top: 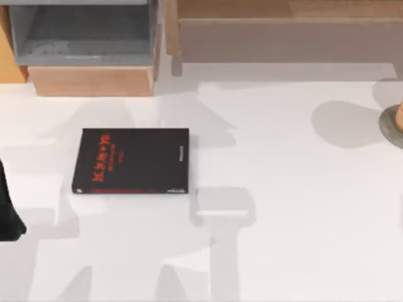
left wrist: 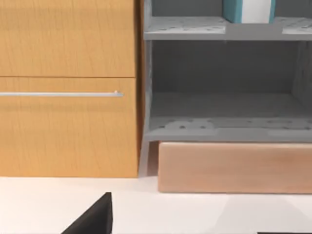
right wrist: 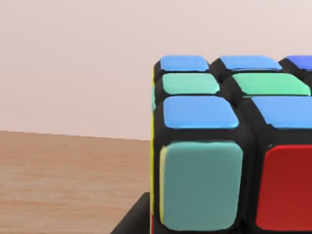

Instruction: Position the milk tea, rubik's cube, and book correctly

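Note:
The book point(top: 131, 162), black with red lettering, lies flat on the white table left of centre. The milk tea point(top: 400, 119) shows as a sliver of peach at the table's right edge, on a grey-green disc point(top: 390, 126). The rubik's cube point(right wrist: 229, 146) looms close in the right wrist view, above a wooden surface. My right gripper point(right wrist: 219, 229) is shut on it, and one black finger point(right wrist: 132, 220) lies against its yellow side. My left gripper point(left wrist: 195, 217) hangs open in front of the cabinet, parked at the table's left edge point(top: 7, 207).
A grey open shelf point(top: 82, 34) on a wooden base stands at the back left, beside an orange drawer front point(left wrist: 68, 97) with a metal handle. A teal and white book point(left wrist: 247, 10) stands on its upper shelf. A wooden cabinet point(top: 283, 31) runs along the back right.

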`<control>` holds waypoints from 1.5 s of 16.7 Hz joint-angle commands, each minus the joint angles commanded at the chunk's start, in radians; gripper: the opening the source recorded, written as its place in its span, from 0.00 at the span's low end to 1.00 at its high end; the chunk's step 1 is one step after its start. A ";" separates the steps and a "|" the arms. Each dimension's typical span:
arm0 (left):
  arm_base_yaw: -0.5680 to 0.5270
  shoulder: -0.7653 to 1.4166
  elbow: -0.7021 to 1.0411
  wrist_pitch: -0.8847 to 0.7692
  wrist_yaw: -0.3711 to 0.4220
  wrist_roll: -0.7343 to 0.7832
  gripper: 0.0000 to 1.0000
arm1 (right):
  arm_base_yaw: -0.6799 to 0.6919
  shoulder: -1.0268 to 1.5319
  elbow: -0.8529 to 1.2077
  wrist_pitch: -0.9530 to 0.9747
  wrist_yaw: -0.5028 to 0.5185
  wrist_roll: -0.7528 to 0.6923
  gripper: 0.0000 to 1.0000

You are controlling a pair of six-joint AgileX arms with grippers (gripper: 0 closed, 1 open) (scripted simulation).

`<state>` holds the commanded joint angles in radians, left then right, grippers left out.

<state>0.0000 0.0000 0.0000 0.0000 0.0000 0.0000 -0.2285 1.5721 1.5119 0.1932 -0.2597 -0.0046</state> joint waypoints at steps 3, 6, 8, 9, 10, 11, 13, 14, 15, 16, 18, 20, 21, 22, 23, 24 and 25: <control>0.000 0.000 0.000 0.000 0.000 0.000 1.00 | 0.046 0.102 0.136 0.018 0.014 -0.011 0.00; 0.000 0.000 0.000 0.000 0.000 0.000 1.00 | 0.041 0.223 0.260 -0.036 0.036 -0.004 0.00; 0.000 0.000 0.000 0.000 0.000 0.000 1.00 | 0.014 0.289 0.313 -0.094 0.051 0.008 0.00; 0.000 0.000 0.000 0.000 0.000 0.000 1.00 | 0.002 0.312 0.327 -0.117 0.056 0.013 0.00; 0.000 0.000 0.000 0.000 0.000 0.000 1.00 | -0.005 0.326 0.332 -0.131 0.059 0.017 0.00; 0.000 0.000 0.000 0.000 0.000 0.000 1.00 | -0.005 0.328 0.333 -0.134 0.059 0.018 0.00; 0.000 0.000 0.000 0.000 0.000 0.000 1.00 | -0.005 0.328 0.333 -0.134 0.059 0.018 0.00; 0.000 0.000 0.000 0.000 0.000 0.000 1.00 | -0.005 0.328 0.333 -0.134 0.059 0.018 0.00; 0.000 0.000 0.000 0.000 0.000 0.000 1.00 | -0.005 0.328 0.333 -0.134 0.059 0.018 0.08; 0.000 0.000 0.000 0.000 0.000 0.000 1.00 | -0.005 0.328 0.333 -0.134 0.059 0.018 0.15; 0.000 0.000 0.000 0.000 0.000 0.000 1.00 | -0.005 0.328 0.333 -0.134 0.059 0.018 0.30; 0.000 0.000 0.000 0.000 0.000 0.000 1.00 | -0.005 0.328 0.333 -0.134 0.059 0.018 0.45; 0.000 0.000 0.000 0.000 0.000 0.000 1.00 | -0.005 0.328 0.333 -0.134 0.059 0.018 0.53; 0.000 0.000 0.000 0.000 0.000 0.000 1.00 | -0.005 0.328 0.333 -0.134 0.059 0.018 0.60; 0.000 0.000 0.000 0.000 0.000 0.000 1.00 | -0.005 0.328 0.333 -0.134 0.059 0.018 0.68; 0.000 0.000 0.000 0.000 0.000 0.000 1.00 | -0.005 0.328 0.333 -0.134 0.059 0.018 0.75; 0.000 0.000 0.000 0.000 0.000 0.000 1.00 | -0.005 0.328 0.333 -0.134 0.059 0.018 0.83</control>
<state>0.0000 0.0000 0.0000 0.0000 0.0000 0.0000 -0.2340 1.9005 1.8447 0.0596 -0.2008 0.0138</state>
